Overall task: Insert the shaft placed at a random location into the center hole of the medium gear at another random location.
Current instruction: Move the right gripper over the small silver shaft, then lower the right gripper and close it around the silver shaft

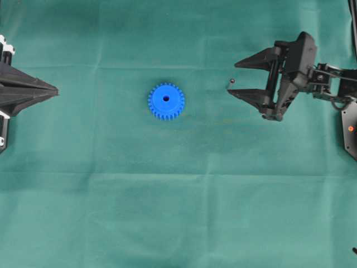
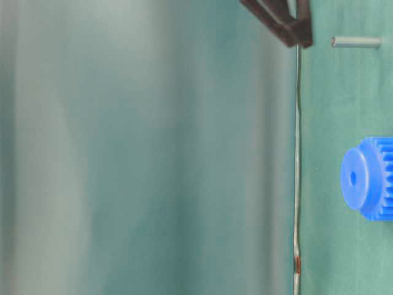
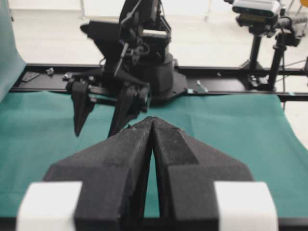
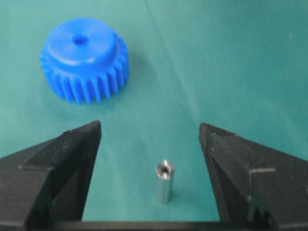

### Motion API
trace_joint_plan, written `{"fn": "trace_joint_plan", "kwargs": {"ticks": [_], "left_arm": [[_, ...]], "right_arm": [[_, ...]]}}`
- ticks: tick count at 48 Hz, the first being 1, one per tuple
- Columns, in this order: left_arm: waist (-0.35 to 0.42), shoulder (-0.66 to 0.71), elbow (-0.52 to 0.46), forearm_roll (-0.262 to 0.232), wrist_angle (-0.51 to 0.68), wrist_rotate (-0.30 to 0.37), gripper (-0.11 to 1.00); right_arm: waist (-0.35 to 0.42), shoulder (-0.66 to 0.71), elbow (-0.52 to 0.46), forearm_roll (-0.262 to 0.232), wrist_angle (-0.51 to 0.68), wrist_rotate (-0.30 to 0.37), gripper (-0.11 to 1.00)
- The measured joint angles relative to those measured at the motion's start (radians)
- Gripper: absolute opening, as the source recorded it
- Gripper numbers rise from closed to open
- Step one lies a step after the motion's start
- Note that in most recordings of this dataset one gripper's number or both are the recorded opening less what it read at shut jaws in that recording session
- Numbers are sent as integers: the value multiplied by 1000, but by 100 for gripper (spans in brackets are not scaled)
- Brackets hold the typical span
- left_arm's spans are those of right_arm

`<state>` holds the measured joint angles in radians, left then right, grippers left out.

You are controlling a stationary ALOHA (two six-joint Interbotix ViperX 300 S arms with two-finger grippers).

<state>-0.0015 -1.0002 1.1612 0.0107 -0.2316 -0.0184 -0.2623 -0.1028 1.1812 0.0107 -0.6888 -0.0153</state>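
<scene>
Overhead exterior: the medium gear (image 1: 166, 101) is lying flat near the middle of the green surface (image 1: 178, 212), its center hole (image 1: 166, 99) facing up. The shaft (image 1: 231, 82) is standing well apart from it, toward the right edge, between the spread fingers of the right end effector (image 1: 232, 79). The left end effector (image 1: 56, 90) is sitting at the left edge, fingers pressed together.
Table-level exterior: the shaft (image 2: 356, 42) is standing free on the surface, near a dark fingertip (image 2: 299, 34); the medium gear (image 2: 367, 177) is resting apart from it.
Left wrist: the left end effector (image 3: 152, 120) is showing its fingers meeting at the tip, pinching nothing.
Right wrist: the shaft (image 4: 164, 181) is standing upright between the spread fingers (image 4: 72, 149), touching neither; the medium gear (image 4: 84, 59) is lying beyond.
</scene>
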Motion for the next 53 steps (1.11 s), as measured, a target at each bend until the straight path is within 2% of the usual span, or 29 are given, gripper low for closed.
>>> {"fn": "trace_joint_plan", "kwargs": {"ticks": [18, 27, 43, 53], "left_arm": [[0, 2, 0, 2, 5, 0, 0], [0, 2, 0, 2, 9, 0, 0], [-2, 2, 0, 0, 15, 0, 0], [0, 2, 0, 0, 20, 0, 0]], "right_arm": [[-6, 179, -28, 29, -89, 0, 81], [-8, 196, -35, 31, -94, 0, 75], [-6, 192, -14, 31, -124, 0, 54], [-8, 187, -6, 29, -147, 0, 26]]}}
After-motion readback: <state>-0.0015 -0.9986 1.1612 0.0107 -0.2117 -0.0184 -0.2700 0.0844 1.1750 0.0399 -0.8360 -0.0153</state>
